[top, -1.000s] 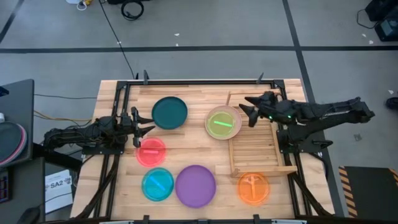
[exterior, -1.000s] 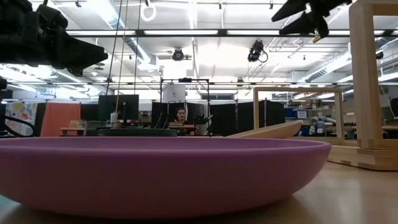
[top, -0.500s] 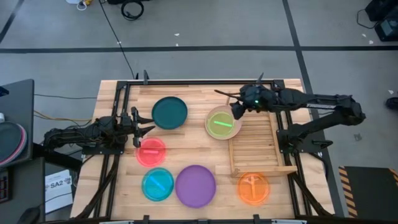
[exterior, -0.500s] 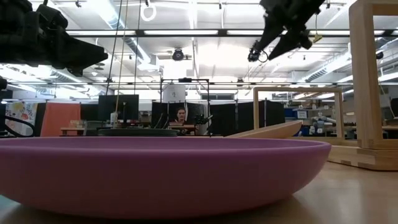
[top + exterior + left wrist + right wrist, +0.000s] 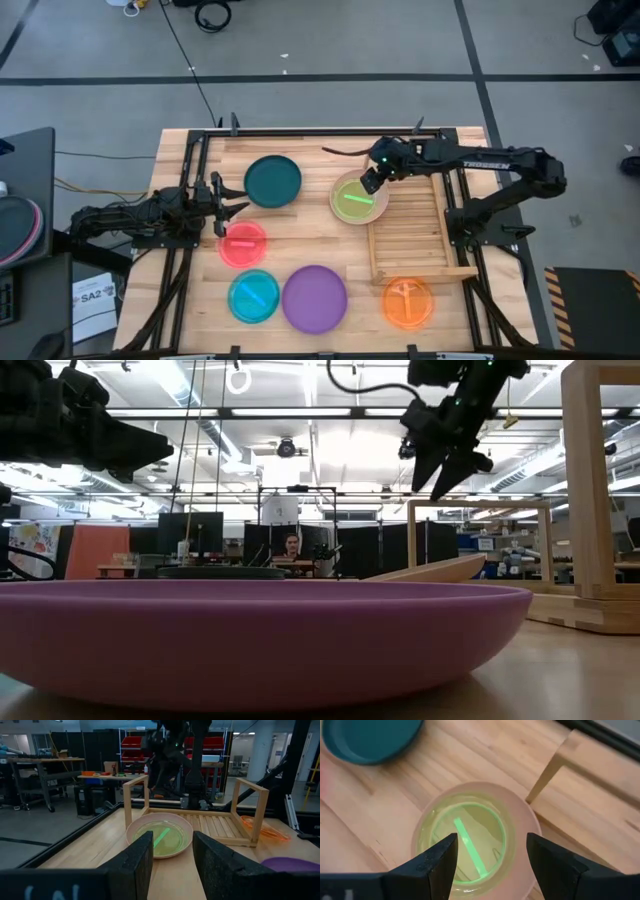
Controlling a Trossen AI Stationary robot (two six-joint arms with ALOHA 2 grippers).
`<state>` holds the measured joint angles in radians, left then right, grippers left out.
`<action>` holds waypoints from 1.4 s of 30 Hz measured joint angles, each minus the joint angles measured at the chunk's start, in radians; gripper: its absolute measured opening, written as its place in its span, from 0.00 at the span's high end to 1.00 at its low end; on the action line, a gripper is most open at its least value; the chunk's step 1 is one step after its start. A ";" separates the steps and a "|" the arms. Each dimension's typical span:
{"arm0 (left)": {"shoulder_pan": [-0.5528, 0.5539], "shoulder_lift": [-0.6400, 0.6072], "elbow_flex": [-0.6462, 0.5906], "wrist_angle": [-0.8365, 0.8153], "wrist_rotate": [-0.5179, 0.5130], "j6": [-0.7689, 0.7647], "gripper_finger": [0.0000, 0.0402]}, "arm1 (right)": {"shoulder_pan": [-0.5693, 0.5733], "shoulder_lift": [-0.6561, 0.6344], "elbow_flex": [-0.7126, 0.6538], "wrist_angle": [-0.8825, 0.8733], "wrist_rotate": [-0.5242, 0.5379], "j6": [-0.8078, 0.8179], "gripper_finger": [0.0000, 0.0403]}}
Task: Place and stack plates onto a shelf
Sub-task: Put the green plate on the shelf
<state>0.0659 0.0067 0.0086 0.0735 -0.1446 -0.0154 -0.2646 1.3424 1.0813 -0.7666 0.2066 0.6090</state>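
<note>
A translucent green plate [image 5: 357,199] lies inside a pale pink plate [image 5: 337,187], next to the far left corner of the light-wood shelf [image 5: 415,232]. My right gripper [image 5: 368,181] hangs open above these two plates, slanting down. In its wrist view [image 5: 491,840] the green plate [image 5: 465,845] shows between the fingers. The dark teal [image 5: 272,181], red-pink [image 5: 242,244], cyan [image 5: 254,296], purple [image 5: 314,298] and orange [image 5: 408,303] plates lie flat on the table. My left gripper [image 5: 236,200] waits open and level at the table's left, between the teal and red-pink plates.
The shelf's corner posts and rails [image 5: 250,815] stand up right beside the pink plate [image 5: 135,827]. Black frame rails run along the table's left and right sides [image 5: 190,170]. In the low view the purple plate [image 5: 260,630] fills the foreground. A person sits far behind the table [image 5: 291,547].
My right gripper has swung from above the shelf's far end toward the table's left and come down, tipping from nearly level to slanting steeply down over the green and pink plates. Its fingers have stayed open. No plate has moved.
</note>
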 joint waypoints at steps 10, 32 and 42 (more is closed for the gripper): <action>0.000 0.000 0.000 0.000 0.000 0.000 0.64 | 0.000 0.116 0.000 -0.002 -0.008 -0.002 0.40; 0.000 0.000 0.000 -0.004 0.000 0.000 0.64 | -0.019 0.261 0.000 -0.068 -0.037 0.000 0.40; 0.000 0.000 0.000 -0.010 0.000 -0.001 0.64 | -0.021 0.260 -0.038 -0.060 -0.050 0.001 0.40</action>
<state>0.0658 0.0067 0.0086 0.0637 -0.1444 -0.0162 -0.2859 1.6028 1.0431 -0.8267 0.1562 0.6102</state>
